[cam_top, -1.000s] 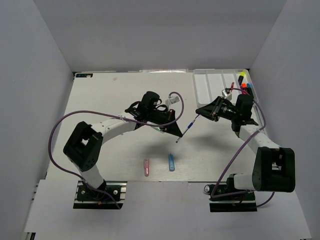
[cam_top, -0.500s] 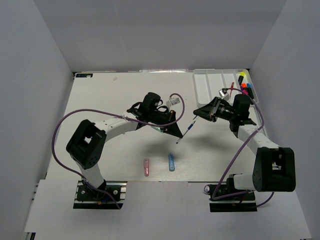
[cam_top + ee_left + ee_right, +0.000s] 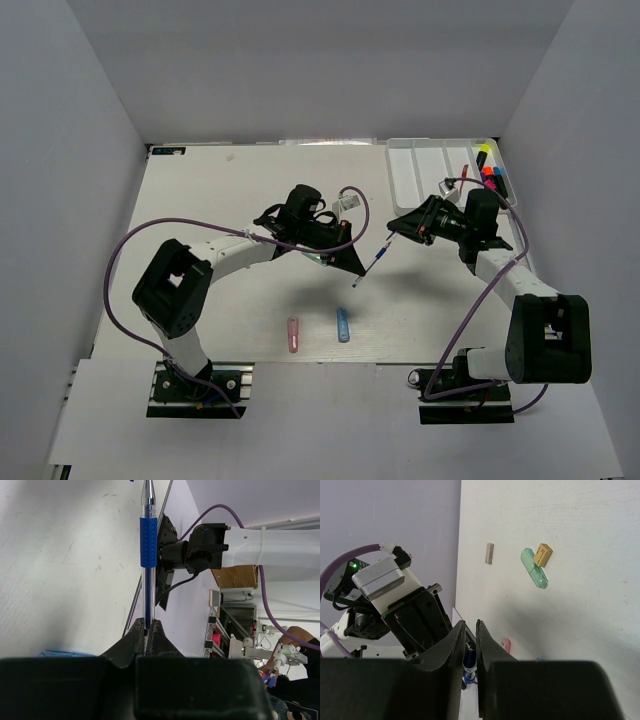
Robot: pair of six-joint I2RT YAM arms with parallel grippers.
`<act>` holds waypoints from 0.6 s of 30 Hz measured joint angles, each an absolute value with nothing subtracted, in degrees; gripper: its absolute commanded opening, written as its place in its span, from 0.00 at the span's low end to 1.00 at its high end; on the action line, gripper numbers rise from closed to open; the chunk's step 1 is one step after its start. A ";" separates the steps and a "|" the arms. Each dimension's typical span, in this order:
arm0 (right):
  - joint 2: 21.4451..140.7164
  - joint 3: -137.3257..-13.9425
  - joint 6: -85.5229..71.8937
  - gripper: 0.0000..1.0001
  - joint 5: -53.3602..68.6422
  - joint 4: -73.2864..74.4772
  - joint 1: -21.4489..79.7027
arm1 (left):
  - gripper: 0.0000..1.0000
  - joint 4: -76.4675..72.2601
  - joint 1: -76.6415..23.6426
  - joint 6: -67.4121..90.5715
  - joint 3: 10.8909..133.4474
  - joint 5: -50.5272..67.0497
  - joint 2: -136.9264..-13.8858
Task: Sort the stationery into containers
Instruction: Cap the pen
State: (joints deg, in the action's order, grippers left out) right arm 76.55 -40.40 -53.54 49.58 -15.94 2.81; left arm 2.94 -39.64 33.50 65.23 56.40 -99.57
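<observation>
Handing over the pen (image 3: 148,545) above the bench (image 3: 220,200) | left gripper (image 3: 148,623) pinches it | right gripper (image 3: 469,625): cannot tell; I'd confirm its hold before releasing.

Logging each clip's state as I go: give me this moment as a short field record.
left end effector: shut on blue pen
right end effector: nearly closed about the pen's other end, grip unclear
tray: highlighters along its right side
loose on table: pink capsule, blue capsule
</observation>
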 measured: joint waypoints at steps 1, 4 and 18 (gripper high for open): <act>76.55 -40.40 -53.49 0.00 49.58 -15.94 2.81 | 0.00 2.94 -39.64 33.50 65.23 56.40 -99.57; 76.55 -40.40 -53.39 0.00 49.65 -15.94 2.94 | 0.00 2.94 -39.64 33.50 65.25 56.40 -99.57; 76.38 -40.40 -52.01 0.00 50.78 -14.79 3.73 | 0.00 2.98 -39.64 33.45 65.25 56.38 -99.57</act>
